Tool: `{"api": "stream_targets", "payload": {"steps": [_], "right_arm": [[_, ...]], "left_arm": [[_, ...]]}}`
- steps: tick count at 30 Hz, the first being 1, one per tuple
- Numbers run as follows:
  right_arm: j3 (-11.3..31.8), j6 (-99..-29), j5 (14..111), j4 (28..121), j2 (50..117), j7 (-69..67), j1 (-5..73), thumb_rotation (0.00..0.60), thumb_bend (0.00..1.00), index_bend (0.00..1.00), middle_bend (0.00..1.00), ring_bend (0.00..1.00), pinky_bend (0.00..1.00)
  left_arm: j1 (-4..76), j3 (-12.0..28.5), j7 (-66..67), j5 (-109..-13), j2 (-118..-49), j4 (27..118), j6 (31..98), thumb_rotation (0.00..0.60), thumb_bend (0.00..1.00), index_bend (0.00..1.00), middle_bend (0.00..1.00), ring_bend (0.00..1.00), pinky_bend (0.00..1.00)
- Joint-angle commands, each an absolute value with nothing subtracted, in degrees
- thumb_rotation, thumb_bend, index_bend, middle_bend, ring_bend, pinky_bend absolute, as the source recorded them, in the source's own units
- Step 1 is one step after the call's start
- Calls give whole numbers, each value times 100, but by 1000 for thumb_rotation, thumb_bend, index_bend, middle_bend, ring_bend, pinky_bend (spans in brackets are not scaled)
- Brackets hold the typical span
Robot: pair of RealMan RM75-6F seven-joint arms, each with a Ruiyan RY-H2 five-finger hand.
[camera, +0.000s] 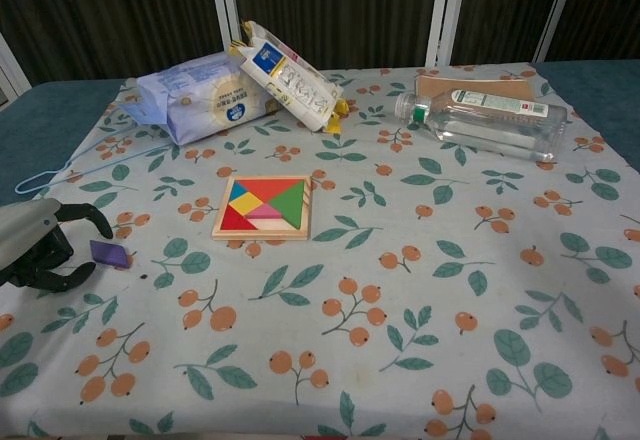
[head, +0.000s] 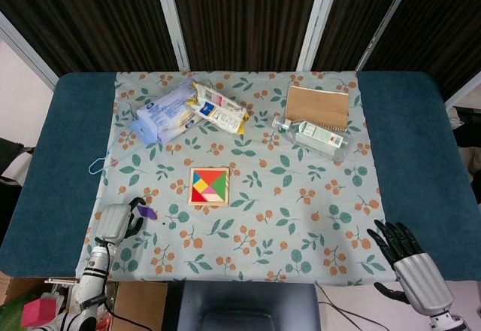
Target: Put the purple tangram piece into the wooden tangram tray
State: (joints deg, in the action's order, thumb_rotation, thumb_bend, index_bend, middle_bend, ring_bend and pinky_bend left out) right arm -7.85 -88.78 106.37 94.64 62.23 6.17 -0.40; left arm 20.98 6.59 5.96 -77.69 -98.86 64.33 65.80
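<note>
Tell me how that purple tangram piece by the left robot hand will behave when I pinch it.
The purple tangram piece looks thin and flat on the cloth, so it is probably stiff, light and hard to get fingers under. It likely slides rather than rolls. The left robot hand brackets it with fingers apart, seemingly not touching.

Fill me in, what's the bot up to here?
The left hand is at the near left edge of the cloth, fingers spread around the purple tangram piece, which lies flat on the cloth and is not lifted. The wooden tangram tray sits mid-table with its other coloured pieces in. The right hand idles open at the near right corner, holding nothing. Snack bags and a bottle lie at the far side.
</note>
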Motion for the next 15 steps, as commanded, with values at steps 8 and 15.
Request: {"api": "stream_targets", "payload": {"steps": [8, 15], "right_arm": [[-781, -8876, 10614, 9469, 6206, 591, -37, 600, 160, 0, 0, 0, 0], [-787, -8897, 10630, 9462, 6206, 589, -45, 600, 160, 0, 0, 0, 0]], "left_arm": [[2164, 629, 443, -7796, -10098, 6179, 6609, 600, 383, 460, 1000, 1000, 1000], [2151, 674, 485, -7767, -10185, 6142, 6760, 600, 375, 641, 1000, 1000, 1000]]}}
